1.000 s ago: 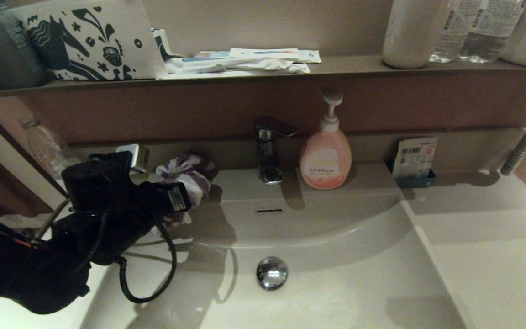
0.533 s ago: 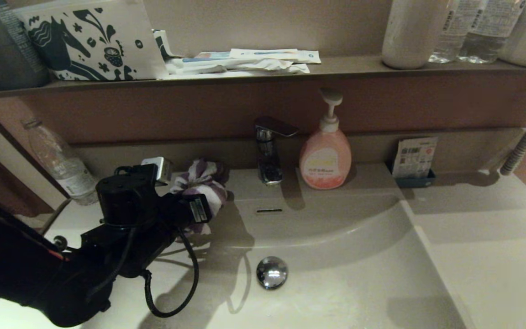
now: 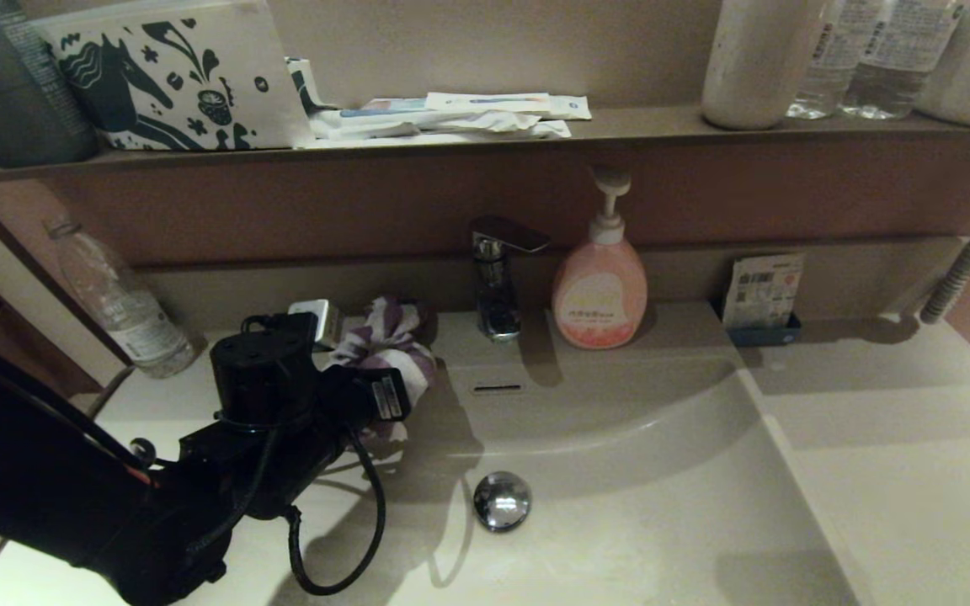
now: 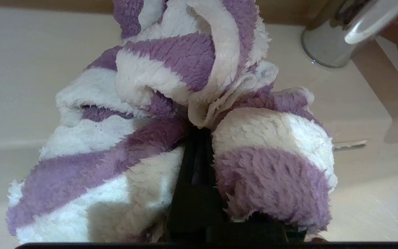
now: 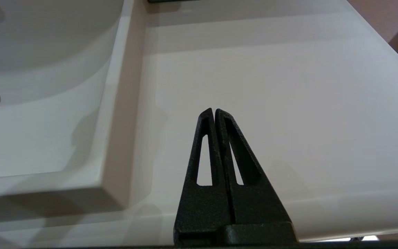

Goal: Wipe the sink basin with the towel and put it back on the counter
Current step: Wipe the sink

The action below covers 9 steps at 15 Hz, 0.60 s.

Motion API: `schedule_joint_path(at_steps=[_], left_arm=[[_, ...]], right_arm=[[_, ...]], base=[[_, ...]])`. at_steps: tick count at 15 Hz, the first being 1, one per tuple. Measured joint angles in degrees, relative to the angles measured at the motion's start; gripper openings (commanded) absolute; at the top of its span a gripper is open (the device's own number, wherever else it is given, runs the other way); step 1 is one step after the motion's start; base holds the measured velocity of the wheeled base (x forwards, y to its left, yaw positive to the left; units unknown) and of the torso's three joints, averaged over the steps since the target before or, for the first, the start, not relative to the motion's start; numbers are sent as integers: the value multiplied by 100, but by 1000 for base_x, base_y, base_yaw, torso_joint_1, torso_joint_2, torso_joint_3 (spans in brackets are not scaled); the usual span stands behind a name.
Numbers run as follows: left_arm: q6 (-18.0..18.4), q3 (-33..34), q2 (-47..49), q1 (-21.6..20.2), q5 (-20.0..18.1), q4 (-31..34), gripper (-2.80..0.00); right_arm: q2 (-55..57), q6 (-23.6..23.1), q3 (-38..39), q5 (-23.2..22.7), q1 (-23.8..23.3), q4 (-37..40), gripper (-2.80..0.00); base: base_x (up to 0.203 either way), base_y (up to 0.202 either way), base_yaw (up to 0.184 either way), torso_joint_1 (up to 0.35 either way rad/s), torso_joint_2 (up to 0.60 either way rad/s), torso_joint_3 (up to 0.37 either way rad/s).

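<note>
The purple and white striped towel (image 3: 384, 345) is bunched up at the basin's back left corner, just left of the tap. My left gripper (image 3: 380, 379) is shut on the towel (image 4: 171, 103), whose folds bulge round the black fingers (image 4: 195, 173) and hide their tips. The cream-white sink basin (image 3: 620, 471) spreads to the right, with its chrome drain plug (image 3: 502, 501) and overflow slot (image 3: 495, 388). My right gripper (image 5: 214, 111) is shut and empty, low over the counter (image 5: 271, 86) right of the basin; it is out of the head view.
A chrome tap (image 3: 498, 278) and a pink soap bottle (image 3: 600, 282) stand behind the basin. A clear bottle (image 3: 119, 303) is at the far left, a small packet holder (image 3: 763, 295) at the right. The brown shelf (image 3: 620, 126) above carries a pouch, packets and bottles.
My left arm has carried the towel to the right along the basin's back edge, nearer the tap. The clear bottle at the left is now less hidden behind it.
</note>
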State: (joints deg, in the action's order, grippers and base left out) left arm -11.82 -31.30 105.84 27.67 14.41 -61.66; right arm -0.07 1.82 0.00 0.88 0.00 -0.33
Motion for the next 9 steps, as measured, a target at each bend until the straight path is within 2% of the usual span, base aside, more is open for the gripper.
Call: schedule_joint_path(at_steps=[4,9], left_arm=[[-5,-264,222,90,36,-52,-280],[12,-720,510,558,425,-121,-280]], right_arm=[[0,2,0,0,0,2,-280],[0,2,0,0,0,0,-280]], base=[[0,0,0,0,0,0],[0,0,0,0,0,0]])
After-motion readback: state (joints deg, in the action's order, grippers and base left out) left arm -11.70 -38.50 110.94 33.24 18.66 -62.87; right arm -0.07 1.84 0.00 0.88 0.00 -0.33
